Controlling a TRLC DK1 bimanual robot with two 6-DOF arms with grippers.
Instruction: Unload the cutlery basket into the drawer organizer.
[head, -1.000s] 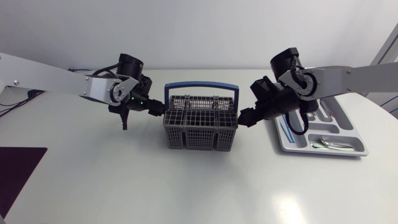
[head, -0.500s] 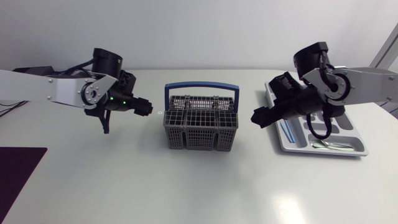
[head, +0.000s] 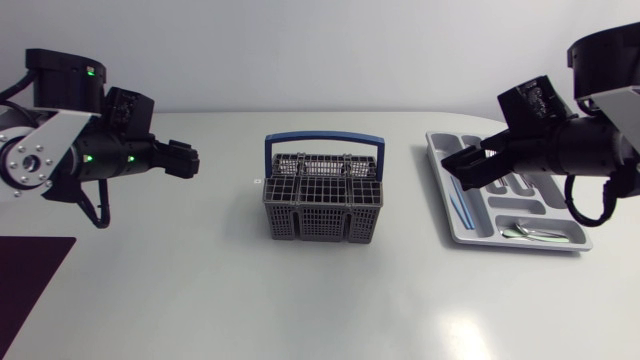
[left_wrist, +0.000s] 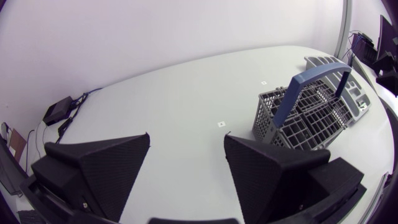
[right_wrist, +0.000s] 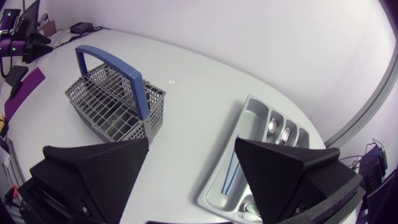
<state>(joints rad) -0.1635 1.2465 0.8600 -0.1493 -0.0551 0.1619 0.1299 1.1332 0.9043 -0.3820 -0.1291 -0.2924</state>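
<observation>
From above: grey cutlery basket (head: 322, 198) standing mid-desk (head: 300, 300), drawer organizer (head: 510, 195) well to its right, left claw (head: 185, 160) far off, right claw (head: 468, 165) by the organizer's edge. 
Left wrist: spread wide, holding nothing, basket ahead. 
Right wrist: spread wide too, empty, basket and organizer ahead.

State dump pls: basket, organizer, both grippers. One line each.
cutlery basket: upright, handle raised, no cutlery visible inside.
drawer organizer: flat on the table, cutlery in several compartments.
left gripper: open, empty, apart from the basket.
right gripper: open, empty, near the organizer.
</observation>
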